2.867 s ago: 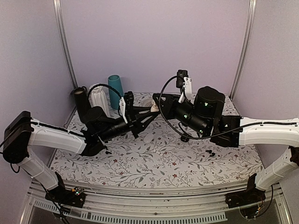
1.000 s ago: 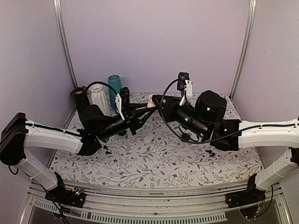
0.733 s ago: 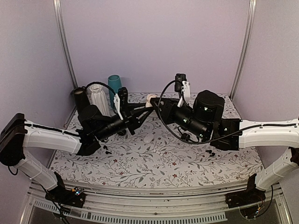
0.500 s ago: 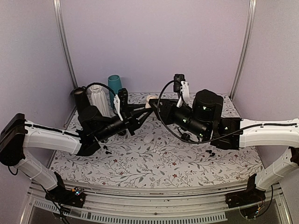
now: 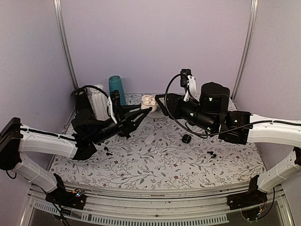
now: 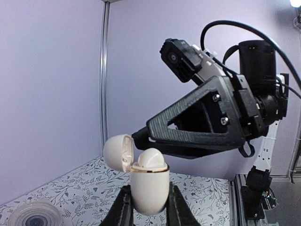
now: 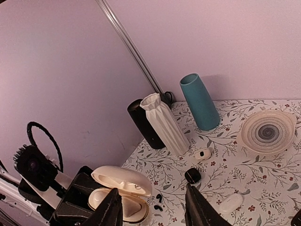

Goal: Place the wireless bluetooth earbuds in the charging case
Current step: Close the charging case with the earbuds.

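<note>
The charging case is a glossy white clamshell with a gold rim, held upright in my left gripper, which is shut on its body. Its lid stands open to the back. Two white earbuds sit domed in the top of the case. In the top view the case is held high over the back of the table. My right gripper is just right of it, open and empty. In the right wrist view the open case lies at the lower left, beside the right gripper.
At the back left stand a teal vase, a white ribbed vase and a black cylinder. A pale plate, a small black case, a white oval pebble and black earbuds lie on the floral table.
The right gripper has opened beside the case. The left arm has shifted left, still holding the case up.
</note>
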You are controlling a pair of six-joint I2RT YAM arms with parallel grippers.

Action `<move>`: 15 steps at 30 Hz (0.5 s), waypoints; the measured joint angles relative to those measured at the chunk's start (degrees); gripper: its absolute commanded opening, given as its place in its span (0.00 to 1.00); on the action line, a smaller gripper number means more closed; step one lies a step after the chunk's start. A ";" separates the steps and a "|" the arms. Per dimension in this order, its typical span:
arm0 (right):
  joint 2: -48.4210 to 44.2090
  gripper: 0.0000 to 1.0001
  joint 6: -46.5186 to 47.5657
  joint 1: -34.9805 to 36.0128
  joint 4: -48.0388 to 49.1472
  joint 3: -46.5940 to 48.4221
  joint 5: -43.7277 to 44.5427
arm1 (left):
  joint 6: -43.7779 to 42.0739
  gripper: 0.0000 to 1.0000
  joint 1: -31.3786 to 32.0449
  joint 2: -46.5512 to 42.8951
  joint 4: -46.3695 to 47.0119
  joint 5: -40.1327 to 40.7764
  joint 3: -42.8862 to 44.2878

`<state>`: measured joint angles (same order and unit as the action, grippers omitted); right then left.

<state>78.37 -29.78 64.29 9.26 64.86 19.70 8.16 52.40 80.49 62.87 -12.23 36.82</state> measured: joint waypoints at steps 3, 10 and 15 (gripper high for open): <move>-1.33 0.49 -0.17 -2.25 -1.64 0.00 -2.47 | 0.00 0.00 -0.39 -1.03 0.42 -1.33 -1.31; -3.69 0.50 -0.33 -10.45 -2.82 -0.22 -14.84 | -0.24 0.00 -1.46 -3.37 0.50 -5.73 -3.98; -3.56 0.53 -0.20 -15.61 -3.19 -0.39 -28.13 | -0.72 0.00 -1.79 -5.62 0.20 -8.72 -4.98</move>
<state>74.81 -29.98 48.69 6.07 64.47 -8.43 7.44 50.61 74.87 63.07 -20.95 31.83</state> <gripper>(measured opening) 0.510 0.204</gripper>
